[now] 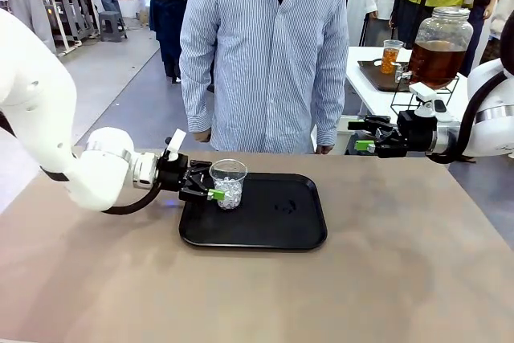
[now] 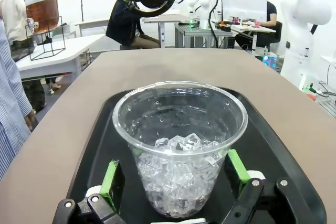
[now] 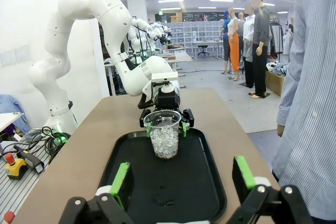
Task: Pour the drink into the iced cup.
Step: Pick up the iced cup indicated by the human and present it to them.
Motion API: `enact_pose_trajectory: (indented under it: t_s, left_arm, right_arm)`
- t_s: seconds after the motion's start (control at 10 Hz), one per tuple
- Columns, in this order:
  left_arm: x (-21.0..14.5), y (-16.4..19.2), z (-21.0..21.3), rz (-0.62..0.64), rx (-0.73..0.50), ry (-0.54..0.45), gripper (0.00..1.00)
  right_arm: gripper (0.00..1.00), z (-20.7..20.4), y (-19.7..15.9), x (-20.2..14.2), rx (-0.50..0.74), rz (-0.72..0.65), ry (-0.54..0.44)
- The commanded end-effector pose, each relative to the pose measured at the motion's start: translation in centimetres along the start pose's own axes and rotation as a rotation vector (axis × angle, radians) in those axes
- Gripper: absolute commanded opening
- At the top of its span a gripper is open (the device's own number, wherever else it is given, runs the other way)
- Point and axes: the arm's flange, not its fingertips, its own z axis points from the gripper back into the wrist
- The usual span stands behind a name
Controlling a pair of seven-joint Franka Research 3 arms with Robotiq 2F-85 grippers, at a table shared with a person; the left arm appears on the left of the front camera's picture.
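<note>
The iced cup [image 1: 228, 183], clear plastic and about half full of ice, stands upright on the left part of a black tray [image 1: 273, 226]. My left gripper [image 1: 210, 185] is open with its green pads [image 2: 111, 179] on either side of the cup [image 2: 180, 145], low on its wall and a little apart from it. My right gripper [image 1: 359, 136] hangs open and empty over the table's far right edge, pointing at the cup [image 3: 165, 135]. Amber-brown drink fills a big glass dispenser jar [image 1: 440, 46] on a side table behind.
A person in a striped shirt [image 1: 273, 54] stands at the far edge, hands down. Beside the jar, a small cup [image 1: 391, 55] with amber contents sits on a dark tray. The tray's right half [image 3: 173, 187] is bare.
</note>
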Motion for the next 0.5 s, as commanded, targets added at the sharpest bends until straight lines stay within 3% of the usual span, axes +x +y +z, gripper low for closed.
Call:
enact_pose_trajectory:
  t_s: [0.0,0.4]
  left_arm:
    - [0.07,0.13,-0.69,-0.009,0.005,-0.028,1.00]
    - [-0.12,-0.01,-1.33,-0.011,0.045,-0.046,1.00]
  right_arm:
    - [1.00,-0.01,-0.09,0.28,0.004,0.001,0.000]
    - [1.00,-0.01,-0.09,0.28,0.004,0.001,0.000]
